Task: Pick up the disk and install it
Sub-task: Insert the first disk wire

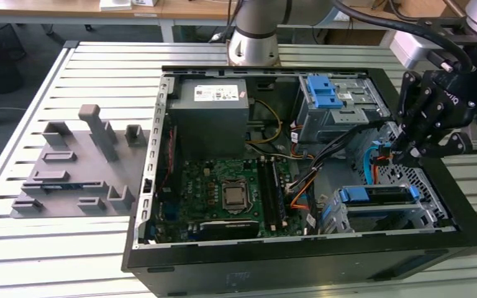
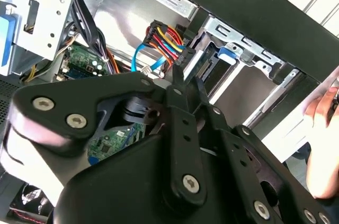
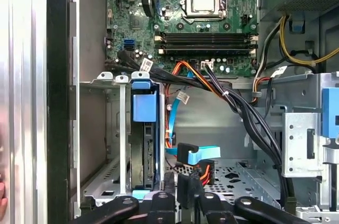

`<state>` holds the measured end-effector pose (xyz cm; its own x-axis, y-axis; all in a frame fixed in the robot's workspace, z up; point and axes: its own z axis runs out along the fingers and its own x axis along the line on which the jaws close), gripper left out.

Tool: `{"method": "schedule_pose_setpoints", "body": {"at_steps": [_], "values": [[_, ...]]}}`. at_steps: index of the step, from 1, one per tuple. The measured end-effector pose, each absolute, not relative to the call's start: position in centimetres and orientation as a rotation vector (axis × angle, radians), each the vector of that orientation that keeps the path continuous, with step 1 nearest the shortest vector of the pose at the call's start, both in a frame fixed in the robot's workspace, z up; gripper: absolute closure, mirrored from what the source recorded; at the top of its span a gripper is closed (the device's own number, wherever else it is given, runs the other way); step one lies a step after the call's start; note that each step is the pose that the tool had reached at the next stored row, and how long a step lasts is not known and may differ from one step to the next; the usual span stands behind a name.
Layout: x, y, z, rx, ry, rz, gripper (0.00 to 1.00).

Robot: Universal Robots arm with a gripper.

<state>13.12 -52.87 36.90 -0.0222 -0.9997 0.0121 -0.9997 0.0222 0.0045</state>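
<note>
In the exterior view the disk [image 1: 377, 195] sits edge-up in the case's drive cage, at about seven o'clock from the claw [image 1: 404, 156], whose grip I cannot tell.

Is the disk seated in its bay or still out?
In. The disk stands on edge inside the metal drive cage, blue frame tab up, in the first wrist view; the gripper hangs beside it.
</note>
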Motion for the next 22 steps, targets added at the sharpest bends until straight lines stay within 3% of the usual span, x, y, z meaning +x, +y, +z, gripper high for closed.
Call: {"method": "schedule_pose_setpoints", "body": {"at_steps": [2, 3, 16, 17, 19, 22], "values": [[13.1, -52.8, 36.8, 2.188, -2.237, 0.009, 0.75], [13.1, -52.7, 36.7, 2.188, -2.237, 0.009, 0.69], [13.1, -51.9, 35.5, 2.166, -2.215, 0.058, 0.69], [13.1, -51.9, 35.5, 2.166, -2.215, 0.059, 0.70], [13.1, -51.9, 35.5, 2.166, -2.215, 0.059, 0.83], [13.1, -51.9, 35.4, 2.166, -2.215, 0.059, 0.84]]}}
